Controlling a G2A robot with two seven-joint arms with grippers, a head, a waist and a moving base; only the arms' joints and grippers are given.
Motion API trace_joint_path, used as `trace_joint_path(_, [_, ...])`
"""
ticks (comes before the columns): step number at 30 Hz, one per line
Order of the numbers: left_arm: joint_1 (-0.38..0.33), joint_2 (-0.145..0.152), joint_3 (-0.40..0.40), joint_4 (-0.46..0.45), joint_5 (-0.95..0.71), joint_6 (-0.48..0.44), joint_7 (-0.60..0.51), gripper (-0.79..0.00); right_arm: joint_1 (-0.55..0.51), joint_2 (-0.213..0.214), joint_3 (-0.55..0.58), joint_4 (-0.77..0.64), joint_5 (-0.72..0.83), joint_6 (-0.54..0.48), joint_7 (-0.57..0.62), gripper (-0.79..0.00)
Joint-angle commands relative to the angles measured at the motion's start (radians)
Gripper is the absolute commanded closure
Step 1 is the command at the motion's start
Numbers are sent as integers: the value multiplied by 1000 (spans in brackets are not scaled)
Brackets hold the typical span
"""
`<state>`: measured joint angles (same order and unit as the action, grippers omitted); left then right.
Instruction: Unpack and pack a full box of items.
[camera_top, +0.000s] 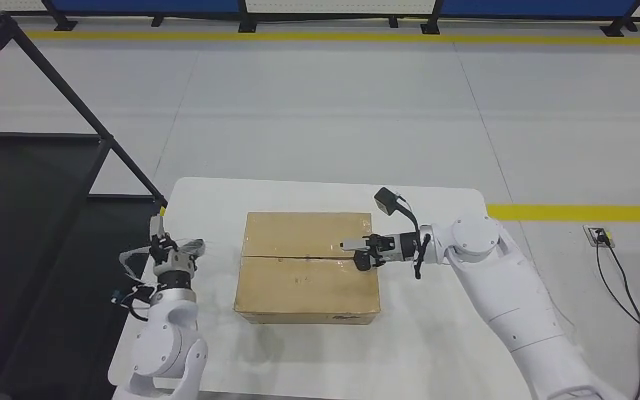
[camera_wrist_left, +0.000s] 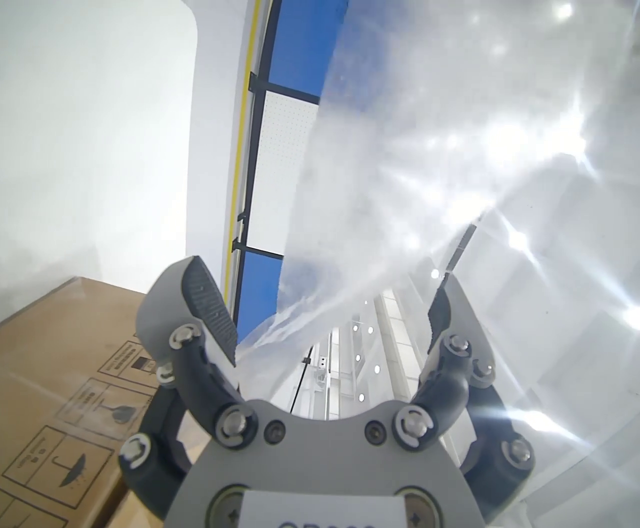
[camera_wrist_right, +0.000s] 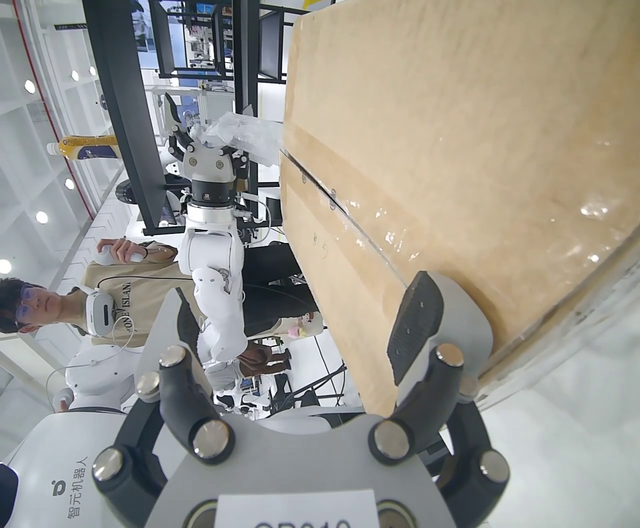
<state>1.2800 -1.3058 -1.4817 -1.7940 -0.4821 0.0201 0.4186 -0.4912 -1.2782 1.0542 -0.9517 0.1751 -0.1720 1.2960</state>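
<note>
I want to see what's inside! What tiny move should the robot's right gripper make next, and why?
Probably dip into the centre seam and pry it open: the brown cardboard box is shut, and the open right gripper is right at that seam's end.

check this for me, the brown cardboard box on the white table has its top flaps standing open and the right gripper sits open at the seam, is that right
Not the flaps: the top view shows the brown cardboard box on the white table with its top flaps shut flat, meeting along the seam. The right gripper does sit open at that seam.
</note>
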Motion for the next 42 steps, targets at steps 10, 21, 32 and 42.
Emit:
trace_joint_path(10, [44, -6, 3, -123, 112, -3, -1, -785, -4, 6, -3, -6, 10, -4, -3, -785])
trace_joint_path(21, [50, -15, 44, -230, 225, 18, -21, -785, -6, 12, -4, 4, 25, -17, -4, -785])
trace_joint_path(32, [41, -26, 135, -294, 418, 94, -14, -785, -13, 18, 3, 0, 49, -26, -14, -785])
trace_joint_path(42, [-52, -37, 227, -243, 551, 229, -97, -785, -37, 30, 19, -29, 46, -1, -49, -785])
